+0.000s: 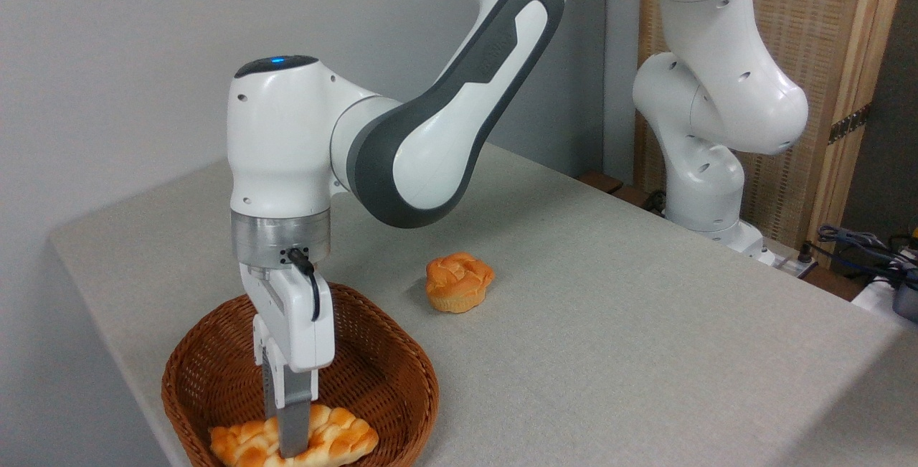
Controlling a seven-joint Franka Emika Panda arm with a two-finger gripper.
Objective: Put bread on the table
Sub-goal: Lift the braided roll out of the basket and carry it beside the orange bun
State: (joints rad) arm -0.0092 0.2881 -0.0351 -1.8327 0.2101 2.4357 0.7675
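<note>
A: Start at the left, around the wicker basket. What is there?

B: The basket sits near the table's front-left edge. The bread, a long braided loaf with a golden-orange crust and pale edges, lies flat on the basket's floor, toward the near side.

A: And the gripper?

B: The gripper reaches straight down into the basket from above, its fingers upright. One grey finger shows in front of the loaf, its tip against the crust about midway along the loaf. The other finger stands just behind and left of it, mostly hidden. I cannot tell whether they are pinching the loaf or only set around it.

A: Is the loaf lifted?

B: No, it rests on the basket's bottom.

A: Moving right of the basket?

B: A small round knotted bun stands on the grey-beige cloth, beyond the basket and to its right, well apart from the rim. Further right of the basket, at the table's far edge, the arm's white base rises, with some cables beside it.
</note>
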